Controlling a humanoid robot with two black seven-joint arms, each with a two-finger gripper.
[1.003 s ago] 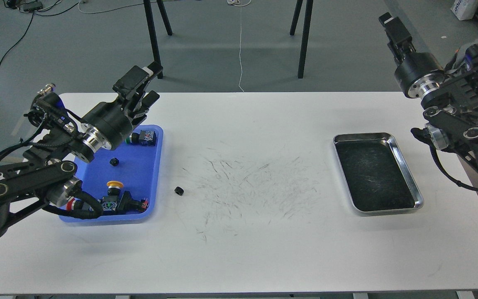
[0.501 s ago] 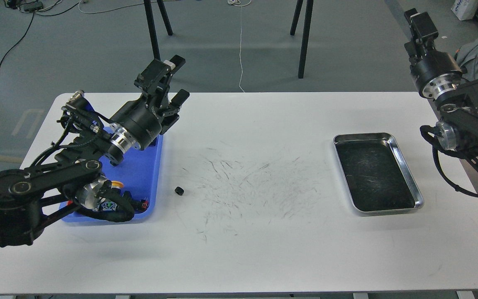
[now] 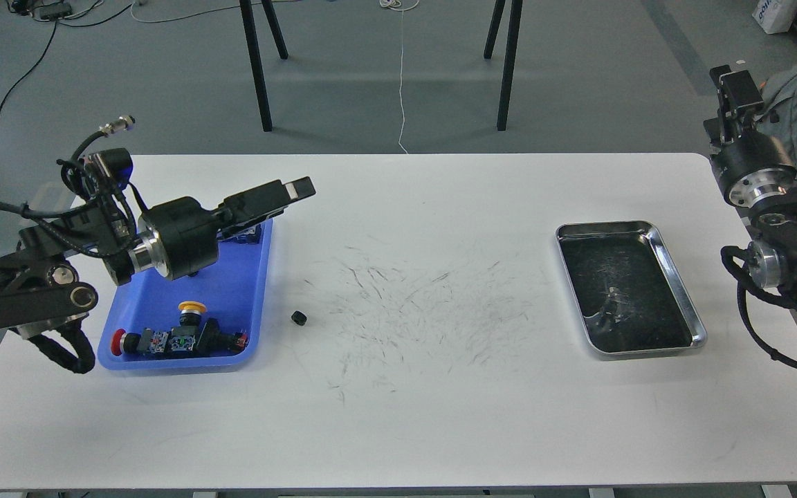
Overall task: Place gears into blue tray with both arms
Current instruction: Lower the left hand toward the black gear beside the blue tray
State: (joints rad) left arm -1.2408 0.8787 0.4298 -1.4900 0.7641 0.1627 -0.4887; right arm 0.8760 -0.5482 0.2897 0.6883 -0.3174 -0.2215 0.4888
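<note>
One little black gear (image 3: 299,317) lies on the white tabletop (image 3: 412,415), below and a bit to the right of the left hand (image 3: 288,191), just outside the blue tray (image 3: 261,277). The left hand sticks out sideways over the tray's far corner; I cannot tell if its fingers are apart or together. The right hand (image 3: 736,86) is far off to the right, and I cannot tell there either. To do this well, come straight down over the gear, fingers apart, and pinch softly, because it is tiny and could roll.
</note>
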